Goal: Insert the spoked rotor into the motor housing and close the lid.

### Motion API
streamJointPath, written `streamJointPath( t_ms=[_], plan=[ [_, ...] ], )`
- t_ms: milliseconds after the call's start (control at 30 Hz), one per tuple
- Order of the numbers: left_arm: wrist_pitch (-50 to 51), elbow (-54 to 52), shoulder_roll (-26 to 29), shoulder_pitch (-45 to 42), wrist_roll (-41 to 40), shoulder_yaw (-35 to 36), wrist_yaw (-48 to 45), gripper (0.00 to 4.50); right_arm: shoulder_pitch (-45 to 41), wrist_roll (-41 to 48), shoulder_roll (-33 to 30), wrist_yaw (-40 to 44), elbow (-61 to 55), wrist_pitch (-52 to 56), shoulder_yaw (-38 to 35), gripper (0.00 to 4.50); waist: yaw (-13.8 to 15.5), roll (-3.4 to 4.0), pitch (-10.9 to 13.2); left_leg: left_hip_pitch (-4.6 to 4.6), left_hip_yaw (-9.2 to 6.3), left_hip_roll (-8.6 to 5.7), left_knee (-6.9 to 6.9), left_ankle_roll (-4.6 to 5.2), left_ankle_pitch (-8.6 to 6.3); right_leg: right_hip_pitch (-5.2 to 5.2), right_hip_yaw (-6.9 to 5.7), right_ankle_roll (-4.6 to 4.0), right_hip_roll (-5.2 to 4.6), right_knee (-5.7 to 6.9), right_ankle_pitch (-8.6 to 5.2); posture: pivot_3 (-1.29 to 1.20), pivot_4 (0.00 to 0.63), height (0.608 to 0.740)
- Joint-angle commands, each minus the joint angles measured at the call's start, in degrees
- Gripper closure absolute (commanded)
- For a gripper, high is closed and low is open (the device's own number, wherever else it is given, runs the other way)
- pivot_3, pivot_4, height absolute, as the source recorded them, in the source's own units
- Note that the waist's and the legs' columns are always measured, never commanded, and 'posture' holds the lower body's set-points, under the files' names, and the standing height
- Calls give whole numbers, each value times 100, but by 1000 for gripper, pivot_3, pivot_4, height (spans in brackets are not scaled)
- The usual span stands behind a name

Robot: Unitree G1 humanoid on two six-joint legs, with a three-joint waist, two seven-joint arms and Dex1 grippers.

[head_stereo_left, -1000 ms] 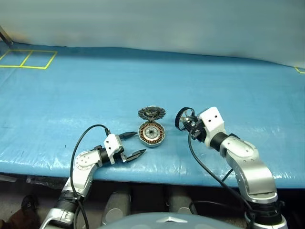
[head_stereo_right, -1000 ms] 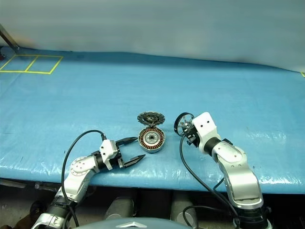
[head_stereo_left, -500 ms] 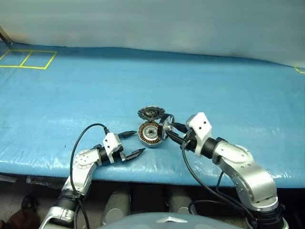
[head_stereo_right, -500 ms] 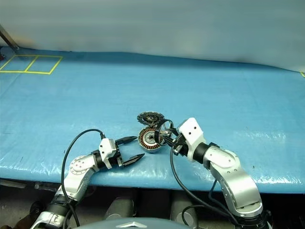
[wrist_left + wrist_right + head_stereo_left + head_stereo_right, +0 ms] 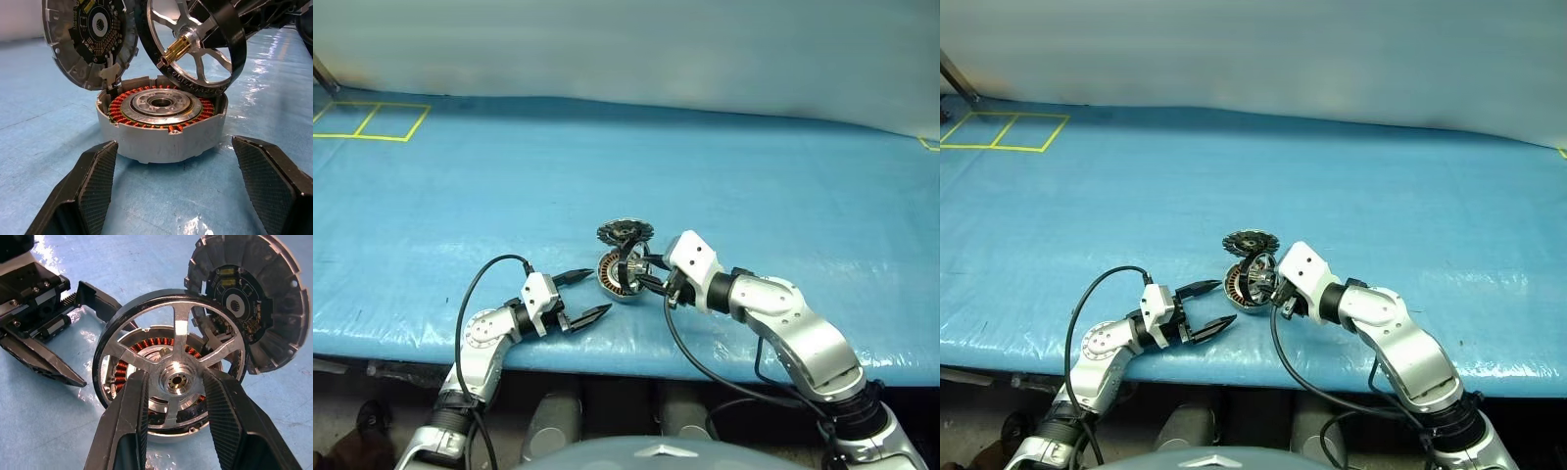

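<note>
The motor housing (image 5: pixel 161 128), a round silver case ringed with copper windings, lies on the blue sheet. Its lid (image 5: pixel 88 39) stands tilted up at the housing's far edge, inner face toward the case. My right gripper (image 5: pixel 176 377) is shut on the spoked rotor (image 5: pixel 177 328), its fingers either side of the hub. The rotor (image 5: pixel 628 264) hangs tilted just above the housing (image 5: pixel 613 281), brass shaft pointing mostly sideways to the left. My left gripper (image 5: pixel 599 292) rests open near the table's front, its fingers (image 5: pixel 93 186) apart and pointing toward the housing, not touching it.
A blue plastic sheet (image 5: pixel 754 186) covers the table, which ends a little in front of both grippers. Yellow tape squares (image 5: pixel 367 119) mark the far left corner. Black cables loop off both wrists.
My right gripper has carried the rotor leftward from beside the housing to just above it and turned its wrist. The left gripper has stayed put and open.
</note>
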Motion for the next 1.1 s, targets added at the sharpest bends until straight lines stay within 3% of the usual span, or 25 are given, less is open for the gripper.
streamJointPath(
  t_ms=[33, 633, 1100],
  plan=[
    [-59, -167, -23, 41, -3, 46, 28, 407, -122, -41, -121, 118, -74, -128, 44, 3155, 2, -1, 0, 0, 0, 0, 0, 0, 0, 0, 0, 0, 0, 0, 0, 0, 150, 740],
    [-164, -163, -116, 137, 86, 10, 194, 407, -695, -415, -664, 692, 180, -415, 430, 3155, 19, -1, 0, 0, 0, -1, 1, 0, 0, 0, 0, 0, 0, 0, 0, 0, 150, 740],
    [-182, -231, -133, 241, 115, -13, 288, 407, -847, -789, -643, 794, 588, -546, 661, 3155, 24, -2, -3, 10, 0, -1, 3, 0, 0, 11, 0, 1, 0, -1, 0, 0, 150, 740]
  ],
)
